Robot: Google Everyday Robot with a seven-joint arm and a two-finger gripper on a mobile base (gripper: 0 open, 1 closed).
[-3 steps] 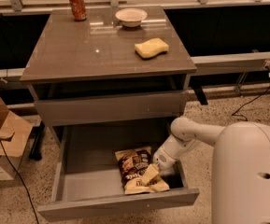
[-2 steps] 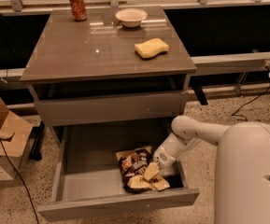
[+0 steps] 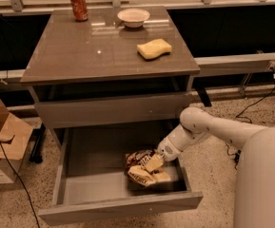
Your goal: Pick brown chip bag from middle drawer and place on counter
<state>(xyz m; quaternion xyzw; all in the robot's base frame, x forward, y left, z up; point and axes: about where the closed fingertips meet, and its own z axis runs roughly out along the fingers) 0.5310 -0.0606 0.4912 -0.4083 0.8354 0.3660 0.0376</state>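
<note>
The counter carries three items: red can at 11 o'clock, white bowl at 12 o'clock, yellow sponge at 2 o'clock. The gripper is below it, inside the middle drawer, at the brown chip bag.

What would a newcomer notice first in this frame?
The white arm reaches down into the open middle drawer, with its gripper right at the brown chip bag lying in the drawer's front right part. Above, the counter carries a yellow sponge towards its right edge, with a white bowl and a red can at the back.
</note>
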